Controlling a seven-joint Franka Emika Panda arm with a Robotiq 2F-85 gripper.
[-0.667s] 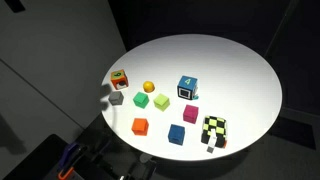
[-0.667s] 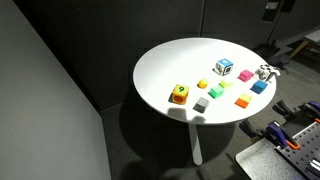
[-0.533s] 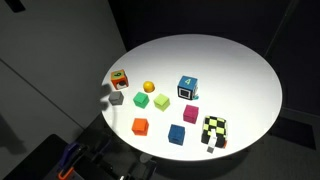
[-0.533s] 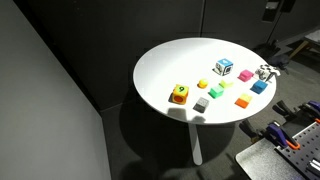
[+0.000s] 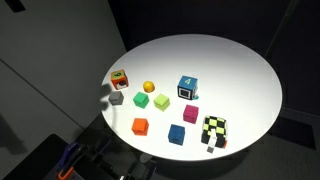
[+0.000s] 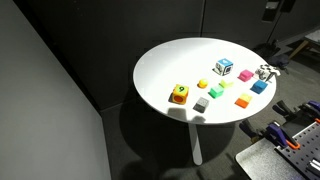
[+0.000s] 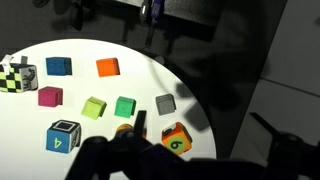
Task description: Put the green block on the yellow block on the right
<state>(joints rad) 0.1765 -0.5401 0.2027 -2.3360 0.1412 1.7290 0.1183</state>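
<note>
The green block (image 5: 140, 100) sits on the white round table (image 5: 220, 60), beside the yellow block (image 5: 162, 101). Both also show in an exterior view, the green block (image 6: 216, 92) and the yellow block (image 6: 226, 85). In the wrist view the green block (image 7: 125, 106) lies just right of the yellow block (image 7: 94, 107). My gripper (image 7: 197, 121) shows in the wrist view as dark fingers spread apart, high above the table and holding nothing. It hangs over the table edge, right of the green block.
Around them lie a grey cube (image 7: 165, 103), a multicoloured orange cube (image 7: 175, 138), an orange ball (image 5: 149, 87), a numbered blue-white cube (image 7: 62, 136), magenta (image 7: 50, 96), orange (image 7: 107, 67) and blue (image 7: 59, 67) cubes, and a checkered cube (image 7: 15, 75).
</note>
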